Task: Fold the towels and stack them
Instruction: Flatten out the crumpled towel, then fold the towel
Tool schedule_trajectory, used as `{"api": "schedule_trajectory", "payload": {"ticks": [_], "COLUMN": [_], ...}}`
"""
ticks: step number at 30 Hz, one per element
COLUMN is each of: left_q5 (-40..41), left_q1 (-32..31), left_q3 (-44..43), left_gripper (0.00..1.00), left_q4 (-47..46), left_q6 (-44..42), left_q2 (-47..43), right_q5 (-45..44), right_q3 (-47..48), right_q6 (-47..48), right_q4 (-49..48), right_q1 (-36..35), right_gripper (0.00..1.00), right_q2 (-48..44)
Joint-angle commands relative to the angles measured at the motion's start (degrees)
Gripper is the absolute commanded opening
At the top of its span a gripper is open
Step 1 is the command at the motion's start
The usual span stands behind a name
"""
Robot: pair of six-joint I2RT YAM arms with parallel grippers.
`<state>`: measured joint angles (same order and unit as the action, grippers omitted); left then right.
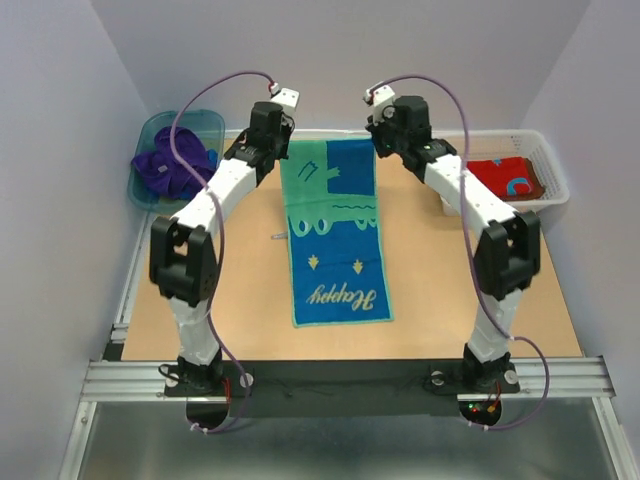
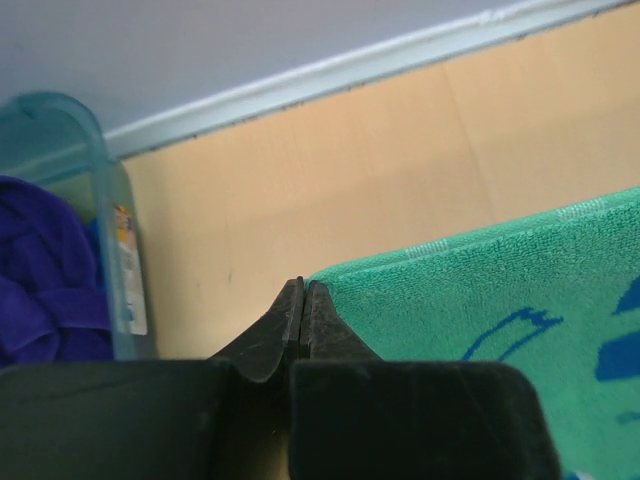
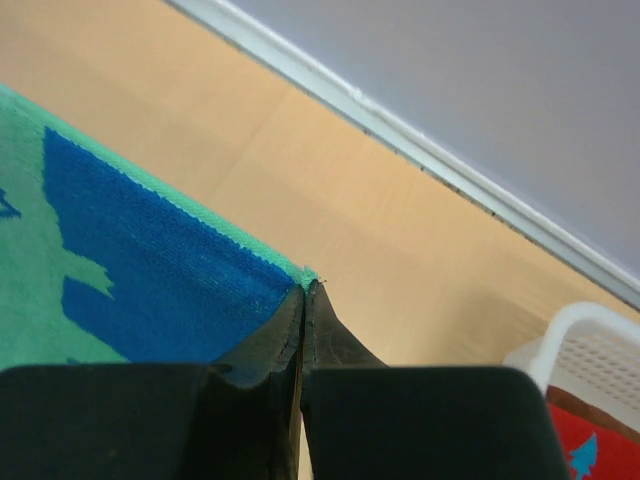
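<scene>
At the far end of the tan surface (image 1: 250, 300), left gripper (image 2: 303, 305) and right gripper (image 3: 303, 300) each clamp a far corner of the long green-and-blue terry towel (image 1: 335, 240), spread lengthwise with its far end lifted — such thin bites could slip mid-fold, skewing it.

Pale lilac walls (image 1: 330, 50), tan tabletop (image 1: 430, 300), even light

left arm (image 1: 225, 190) and right arm (image 1: 470, 200): white links, black joints, purple cables (image 1: 176, 133)
</scene>
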<state>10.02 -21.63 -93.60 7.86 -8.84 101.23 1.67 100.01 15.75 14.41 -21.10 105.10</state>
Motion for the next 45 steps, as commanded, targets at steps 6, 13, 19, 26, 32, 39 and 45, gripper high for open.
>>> {"api": "schedule_trajectory", "payload": {"ticks": [6,13,19,26,32,39,45], "left_q5": [-1.67,-5.97,-9.58,-12.39,-16.26,-18.02,-19.78], "left_q1": [5.80,6.25,6.25,6.07,5.72,5.19,4.75], "left_q3": [-17.66,-9.24,3.13,15.01,25.91,34.09,37.52], "left_gripper": [0.00,0.00,0.00,0.00,0.00,0.00,0.00], "left_q4": [-4.34,-5.05,-4.26,1.71,4.45,2.60,1.90], "left_q6": [0.31,0.23,3.03,8.57,13.85,17.36,19.21], "left_q2": [16.71,13.39,3.64,-8.14,-14.55,-18.61,-18.52], "right_q5": [-5.46,-2.02,3.68,7.29,10.63,12.21,13.97], "right_q3": [11.79,6.70,-4.01,-17.90,-25.81,-33.55,-36.98], "right_q6": [6.40,5.26,1.57,-4.93,-11.70,-15.48,-19.17], "right_q4": [-8.61,-9.58,-9.58,-8.53,-3.35,-2.37,-1.50], "right_q1": [2.91,3.09,3.09,3.09,2.82,2.29,1.85], "right_gripper": [0.00,0.00,0.00,0.01,0.00,0.00,0.01], "right_q2": [17.23,16.45,6.80,-4.89,-10.70,-15.62,-15.36]}}
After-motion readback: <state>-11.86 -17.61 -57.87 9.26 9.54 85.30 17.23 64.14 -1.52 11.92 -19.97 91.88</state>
